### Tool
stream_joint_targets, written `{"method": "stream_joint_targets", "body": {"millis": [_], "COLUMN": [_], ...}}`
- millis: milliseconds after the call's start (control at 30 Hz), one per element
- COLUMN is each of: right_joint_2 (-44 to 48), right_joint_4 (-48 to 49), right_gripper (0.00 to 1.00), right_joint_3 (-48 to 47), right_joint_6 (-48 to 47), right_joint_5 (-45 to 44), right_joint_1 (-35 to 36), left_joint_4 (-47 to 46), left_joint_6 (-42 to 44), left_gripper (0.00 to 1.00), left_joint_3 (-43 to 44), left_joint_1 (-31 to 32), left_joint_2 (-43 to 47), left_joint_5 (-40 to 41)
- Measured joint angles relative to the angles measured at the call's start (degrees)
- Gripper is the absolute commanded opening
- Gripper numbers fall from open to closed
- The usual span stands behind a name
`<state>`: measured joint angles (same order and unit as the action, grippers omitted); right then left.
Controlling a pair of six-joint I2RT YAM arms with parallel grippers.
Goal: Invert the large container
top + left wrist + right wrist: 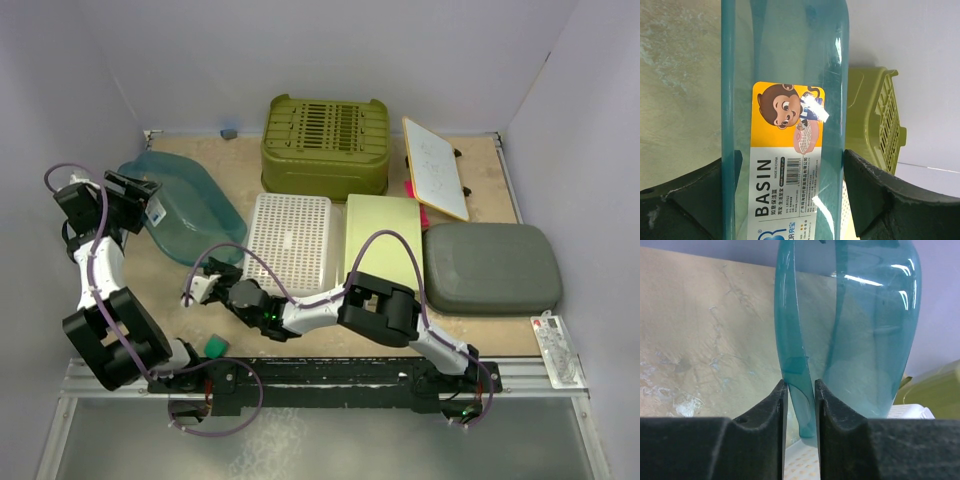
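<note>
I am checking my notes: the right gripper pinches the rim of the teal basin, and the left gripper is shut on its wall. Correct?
Not quite. The left gripper stands open around the teal basin, as the left wrist view shows. The right gripper does pinch the rim.

The big see-through blue-green plastic basin (190, 205) has a sticker (785, 160) that is orange on top, with a brown cartoon monkey, and white below with black letters. The slotted plastic crate (325, 143) is olive green. The flat plastic tray with tiny holes (290, 240) is white. The flat square lid (383, 232) is pale yellow-green. The rounded lid (490, 267) is dark grey-green. The small cube (215, 346) is green. The table top (500, 170) is sandy tan with pale marks.
</note>
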<state>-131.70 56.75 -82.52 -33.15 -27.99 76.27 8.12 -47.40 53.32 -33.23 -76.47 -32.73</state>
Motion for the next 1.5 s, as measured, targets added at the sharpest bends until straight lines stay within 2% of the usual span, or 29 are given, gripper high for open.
{"method": "stream_joint_targets", "body": {"millis": [67, 167, 400, 733, 1200, 1500], "right_joint_2": [0.2, 0.2, 0.2, 0.2, 4.0, 5.8], "right_joint_4": [-0.4, -1.5, -6.6, -14.2, -15.9, -15.8], "right_gripper": [0.12, 0.09, 0.08, 0.06, 0.04, 0.04], "right_joint_3": [0.0, -0.5, -3.1, -7.1, -3.7, -1.6], "right_joint_6": [-0.1, -0.2, 3.0, 14.8, 20.3, 22.5], "right_joint_5": [0.3, 0.7, 0.4, 1.6, 5.1, 5.2], "right_joint_1": [-0.2, -0.2, -0.1, -1.5, -3.5, -3.8], "left_joint_4": [-0.5, -1.5, -1.7, -1.7, 2.9, 3.5], "left_joint_6": [0.0, 0.1, 1.7, 2.6, 3.1, 3.2], "left_gripper": [0.76, 0.77, 0.77, 0.77, 0.77, 0.78], "left_joint_3": [-0.1, -0.3, -0.3, 0.5, 3.0, 3.2], "left_joint_1": [0.5, 1.7, 2.5, 2.5, 3.0, 3.1], "left_joint_2": [0.1, 0.8, 1.2, 1.2, 0.2, -1.1], "left_joint_5": [0.4, 1.0, 1.6, 2.3, 5.8, 5.2]}}
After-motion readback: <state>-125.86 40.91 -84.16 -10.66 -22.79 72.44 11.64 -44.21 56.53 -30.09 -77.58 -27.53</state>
